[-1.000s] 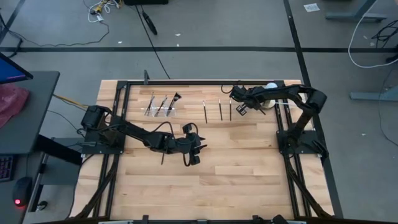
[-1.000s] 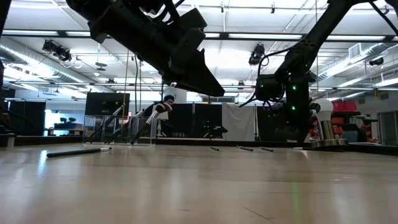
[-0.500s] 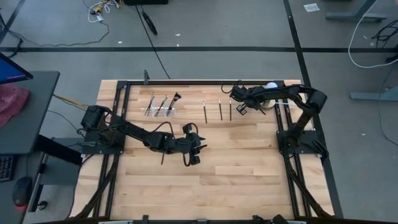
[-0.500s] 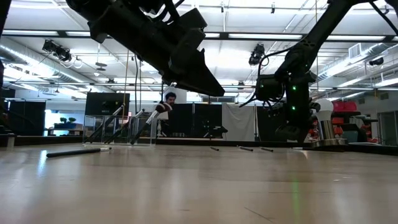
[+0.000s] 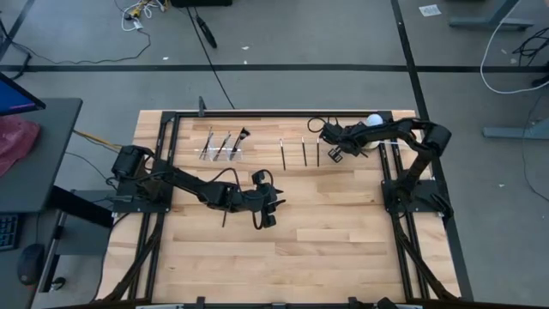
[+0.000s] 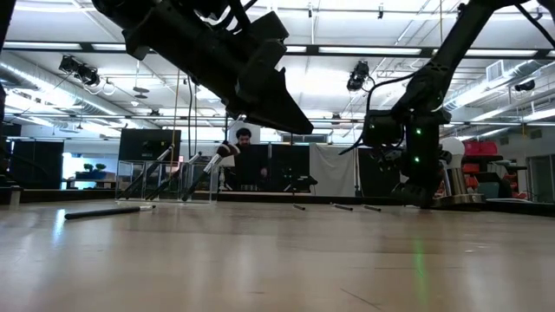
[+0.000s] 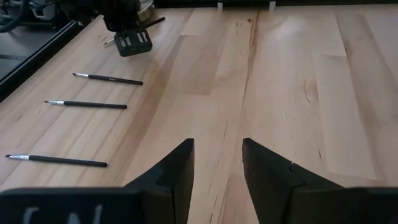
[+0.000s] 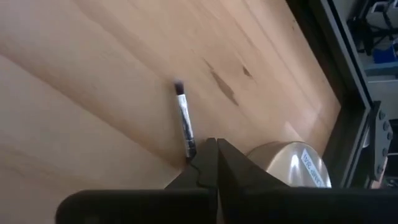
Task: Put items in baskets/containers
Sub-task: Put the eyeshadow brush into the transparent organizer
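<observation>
My right gripper [image 5: 334, 153] is shut on nothing, just above a thin makeup brush [image 8: 184, 124] near the table's far right, low over the wood. Three more brushes [image 5: 303, 152] lie in a row on the table just to its left. The clear holder [image 5: 221, 148] stands at the far left with several brushes leaning in it [image 6: 186, 173]. My left gripper [image 7: 217, 162] hangs open over the table's middle and holds nothing. One more brush [image 6: 108, 211] lies flat on the wood near the left arm. My right gripper is over the brush's dark handle [image 8: 190, 152], with nothing between the two shut fingertips. The silver ferrule and bristle tuft [image 8: 180, 86] stick out beyond the tips. The fingers slant down from the table's right side. The brush lies on the wood.
A shiny metal cup [image 8: 286, 165] stands just right of my right gripper, by the black frame rail [image 5: 388, 163]. Bare wood spreads over the near half of the table [image 5: 326, 257].
My right gripper has sunk a little toward the table, staying shut and empty.
</observation>
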